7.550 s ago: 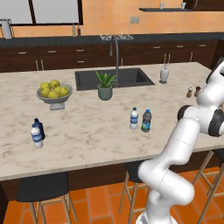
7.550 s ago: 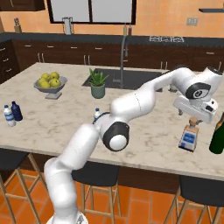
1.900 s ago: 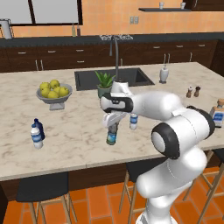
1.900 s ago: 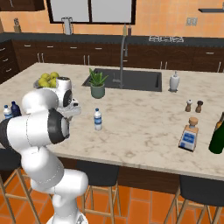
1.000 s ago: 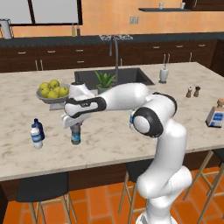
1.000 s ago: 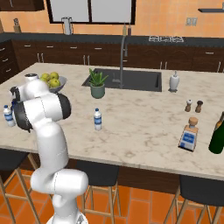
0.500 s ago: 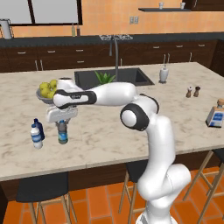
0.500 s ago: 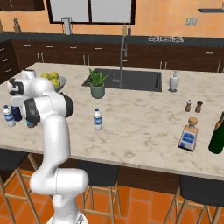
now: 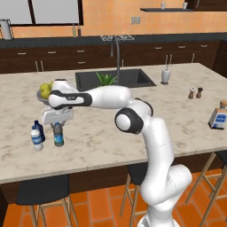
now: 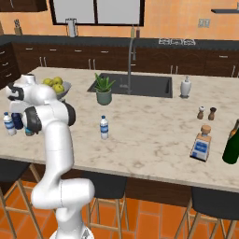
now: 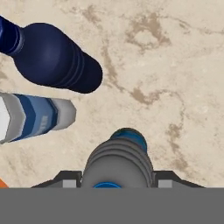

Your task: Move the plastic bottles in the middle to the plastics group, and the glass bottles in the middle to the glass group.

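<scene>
My gripper [image 9: 57, 123] is shut on the dark grey plastic bottle [image 9: 58, 135], which hangs upright at counter level near the left end. In the hand view this bottle [image 11: 118, 161] sits between the fingertips [image 11: 65, 180]. Just left of it stands the plastics group: a white bottle with a blue band [image 9: 37, 138] [image 11: 35, 116] and a dark navy bottle [image 9: 39, 129] [image 11: 57, 63]. The pale clear plastic bottle [image 10: 104, 127] stands mid-counter. The square cork-topped glass bottle [image 9: 218, 116] [image 10: 201, 144] stands at the far right.
A bowl of yellow fruit [image 10: 57, 85] sits behind the group. A potted plant [image 10: 103, 90] stands by the sink [image 9: 115, 79]. Salt and pepper shakers [image 10: 206, 113], a soap dispenser [image 10: 186, 87] and a dark green bottle [image 10: 232, 140] are at the right.
The arm has swung further left with the dark grey bottle in the gripper, bringing it right beside the white and navy bottles.
</scene>
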